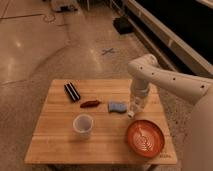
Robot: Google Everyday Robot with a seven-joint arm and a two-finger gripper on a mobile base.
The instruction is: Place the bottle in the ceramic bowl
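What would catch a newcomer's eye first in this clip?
The white robot arm sweeps in from the right, its tool shut low over the wooden table by the blue sponge; the bottle seems to be in its grip. Next comes the glossy red-orange ceramic bowl at the front right corner. A translucent white cup stands front of centre.
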